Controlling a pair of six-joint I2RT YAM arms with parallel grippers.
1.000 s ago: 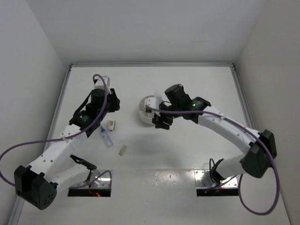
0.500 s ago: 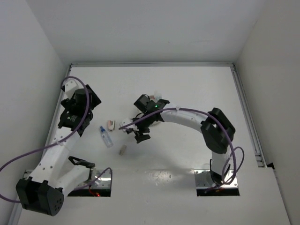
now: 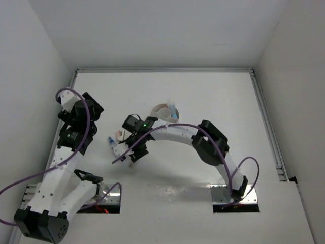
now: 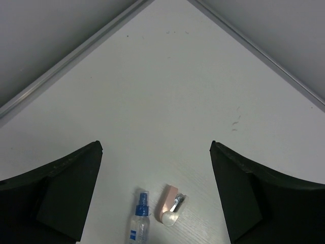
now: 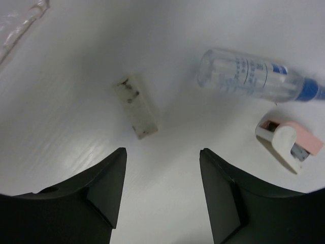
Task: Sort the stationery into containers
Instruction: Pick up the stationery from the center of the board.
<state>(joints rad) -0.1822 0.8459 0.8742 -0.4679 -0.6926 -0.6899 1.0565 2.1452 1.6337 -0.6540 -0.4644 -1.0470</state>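
The left gripper (image 4: 156,147) was spread wide and held nothing. The clear blue-capped bottle (image 4: 139,223) lay on the table beside the small pink-and-white item (image 4: 170,207). The right gripper (image 5: 162,152) hovered, spread, near the tan eraser (image 5: 136,105). The white bowl (image 3: 158,108) stood farther right.

From overhead, the right arm (image 3: 175,133) crosses the near rim of the round white divided bowl (image 3: 158,108), so only its far part shows. Its contents are too small to name beyond a blue-tipped piece (image 3: 174,112). Around the right gripper (image 3: 130,154), the clear plastic blue-capped bottle (image 3: 115,147) lies to the left and the small tan eraser block (image 5: 136,105) just below the fingers.

In the right wrist view the bottle's cap runs off the right edge. A crinkled clear plastic scrap (image 5: 20,20) is cut by the top-left corner, and the 2 dark fingers (image 5: 96,198) leave the bottom edge.

In the left wrist view the bottle's base drops past the bottom edge. The small pink-and-white item (image 4: 170,208) cannot be identified.
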